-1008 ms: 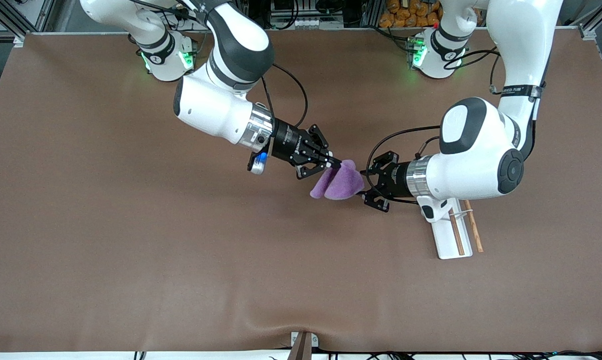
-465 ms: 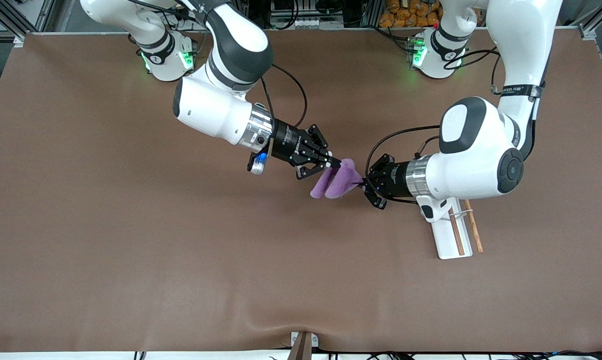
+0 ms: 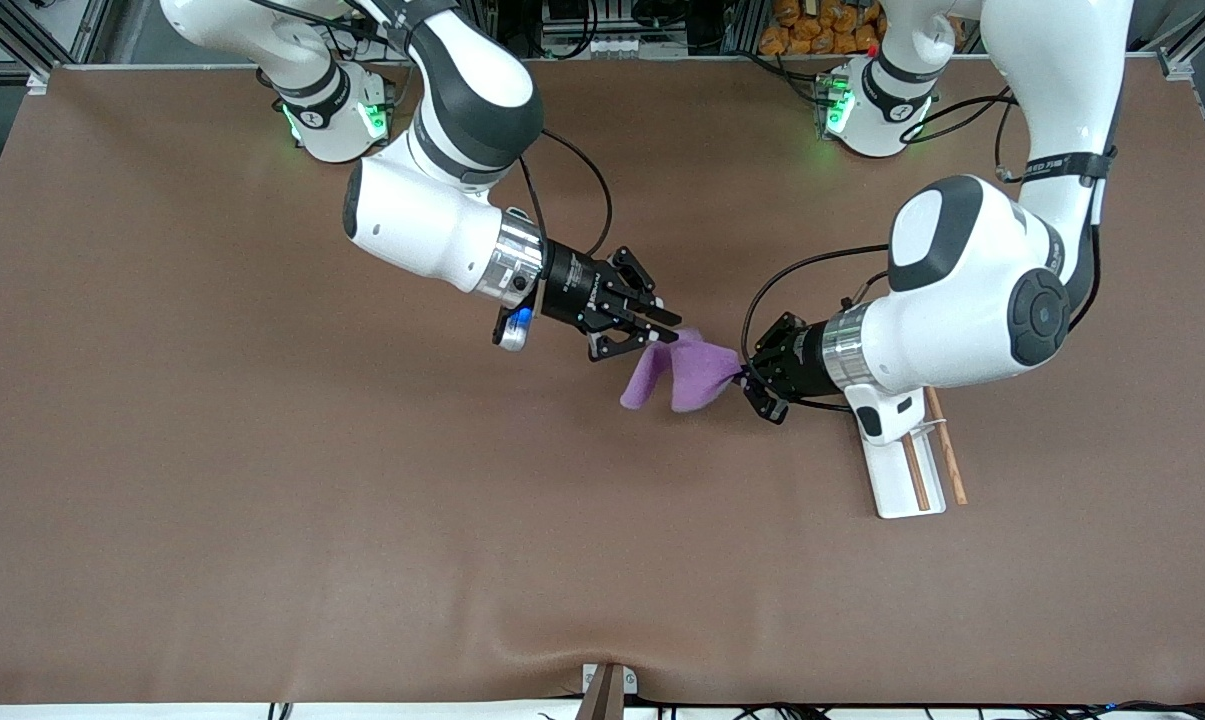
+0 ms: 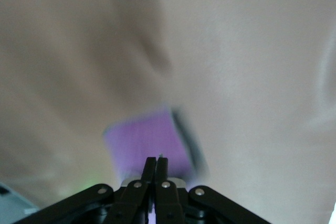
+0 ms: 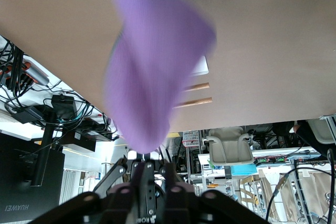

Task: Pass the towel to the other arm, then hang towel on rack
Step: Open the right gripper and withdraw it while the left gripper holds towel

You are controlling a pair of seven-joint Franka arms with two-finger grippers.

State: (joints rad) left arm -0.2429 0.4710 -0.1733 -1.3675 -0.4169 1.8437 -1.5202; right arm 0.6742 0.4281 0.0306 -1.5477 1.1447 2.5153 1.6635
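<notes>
The purple towel [image 3: 684, 374] hangs in the air over the middle of the table, between both grippers. My left gripper [image 3: 743, 376], on the other arm [image 3: 962, 290] with the black strap, is shut on the towel's corner at its own end. In the left wrist view the fingers [image 4: 157, 160] are pressed together with the towel [image 4: 149, 142] just past them. My right gripper [image 3: 674, 329] stands slightly open at the towel's other corner, its fingertips parted. In the right wrist view the towel [image 5: 152, 66] hangs blurred in front of the right gripper [image 5: 149, 159].
The rack [image 3: 907, 470], a white base with two wooden rods, lies on the table under the left arm's wrist, toward the left arm's end. Its rods [image 5: 194, 94] also show in the right wrist view. The brown table [image 3: 362, 520] stretches nearer the front camera.
The left gripper has shut on the towel's corner and drawn it slightly toward its own end. The right gripper's fingers, shut before, have parted at the other corner.
</notes>
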